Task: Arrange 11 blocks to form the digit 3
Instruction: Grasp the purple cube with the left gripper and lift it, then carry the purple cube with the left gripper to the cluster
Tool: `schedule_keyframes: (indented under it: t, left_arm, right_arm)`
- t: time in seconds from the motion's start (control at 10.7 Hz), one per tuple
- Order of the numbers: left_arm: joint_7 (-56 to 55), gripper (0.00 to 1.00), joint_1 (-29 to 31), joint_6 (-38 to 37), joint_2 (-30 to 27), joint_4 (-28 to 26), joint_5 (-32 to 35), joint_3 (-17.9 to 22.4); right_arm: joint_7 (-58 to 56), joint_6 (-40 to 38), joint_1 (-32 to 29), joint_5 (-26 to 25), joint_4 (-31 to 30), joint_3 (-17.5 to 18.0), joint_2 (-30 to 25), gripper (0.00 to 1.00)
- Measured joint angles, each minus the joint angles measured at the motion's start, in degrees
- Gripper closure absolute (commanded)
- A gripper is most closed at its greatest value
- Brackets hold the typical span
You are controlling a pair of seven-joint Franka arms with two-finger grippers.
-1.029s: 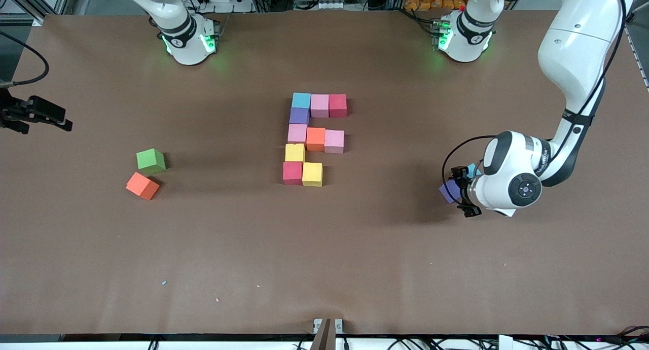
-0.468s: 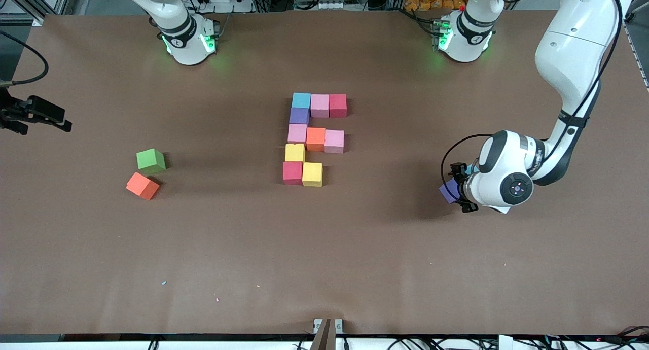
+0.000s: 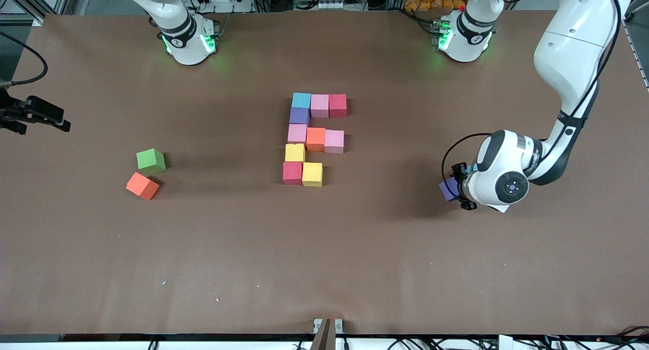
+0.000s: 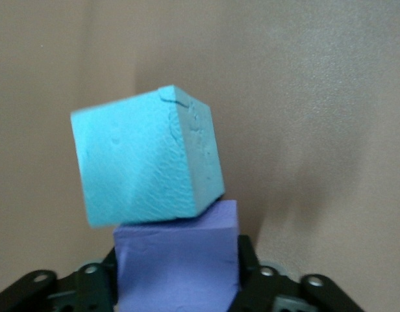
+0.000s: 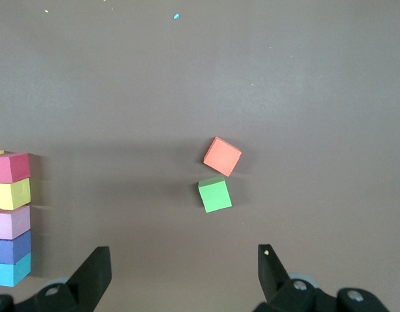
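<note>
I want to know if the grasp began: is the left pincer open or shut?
Still open, but closing on the purple block: in the left wrist view both fingers of the left pincer are at its sides.

Ten blocks lie packed mid-table as an unfinished digit 3 (bottom row one short). An orange cube sits tilted beside the green one; a purple cube touches a tilted blue cube.

Mid-table a figure of ten blocks; two cubes toward the right arm's end.
</note>
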Motion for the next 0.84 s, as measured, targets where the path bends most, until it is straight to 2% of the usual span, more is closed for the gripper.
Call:
schedule_keyframes:
  t: [0.09,0.37,0.66,0.84]
  left_arm:
    - [0.00,0.58,0.00,0.07,-0.01,0.08,0.01,-0.03]
    - [0.11,0.61,-1.89,0.75,0.00,1.29,0.15,-0.33]
    - [-0.15,0.60,-8.83,0.85,0.58,5.00,0.15,-0.51]
    - [-0.34,0.59,-15.79,0.89,2.32,7.66,1.47,-0.33]
  right_arm:
    - [0.00,0.00,-0.01,-0.01,0.00,0.00,0.00,0.00]
    - [0.00,0.00,-0.01,-0.03,0.00,0.02,0.00,0.00]
    - [0.00,0.06,-0.04,-0.49,0.00,-0.01,0.00,0.00]
    - [0.06,0.15,-0.14,-1.15,0.00,-0.07,0.00,0.00]
